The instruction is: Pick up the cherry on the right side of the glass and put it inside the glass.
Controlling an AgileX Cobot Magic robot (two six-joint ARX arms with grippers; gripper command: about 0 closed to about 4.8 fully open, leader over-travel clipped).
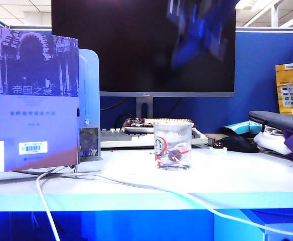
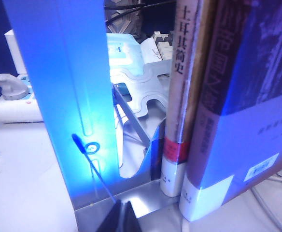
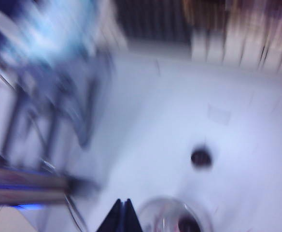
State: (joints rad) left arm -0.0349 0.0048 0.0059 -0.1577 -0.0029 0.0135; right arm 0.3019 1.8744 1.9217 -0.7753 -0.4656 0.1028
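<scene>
A white cable (image 1: 136, 187) trails over the front edge of the tabletop (image 1: 237, 181), nearest the exterior camera. Behind it, mid-tabletop, stands the glass (image 1: 172, 146), upright, with a dark round shape showing low inside through its printed wall. From the glass, at about three o'clock and well apart from it, a small dark cherry (image 1: 218, 145) sits near the far edge of the tabletop.

The right tool (image 3: 122, 217) appears as a blurred blue mass high above the glass, at roughly twelve o'clock from it in the exterior view. In the blurred right wrist view its dark fingertips are pressed together with nothing between them, and the glass rim lies just beside them, a dark round fruit inside (image 3: 188, 224). A second dark cherry lies on the bare tabletop apart from the glass.

The left tool (image 2: 121, 218) hangs at the books (image 2: 228, 121) and the blue bookend (image 2: 68, 87), fingertips together and empty.

Judged from this, a cherry already rests in the glass, so the drop appears done; whether it is the intended cherry cannot be told.
</scene>
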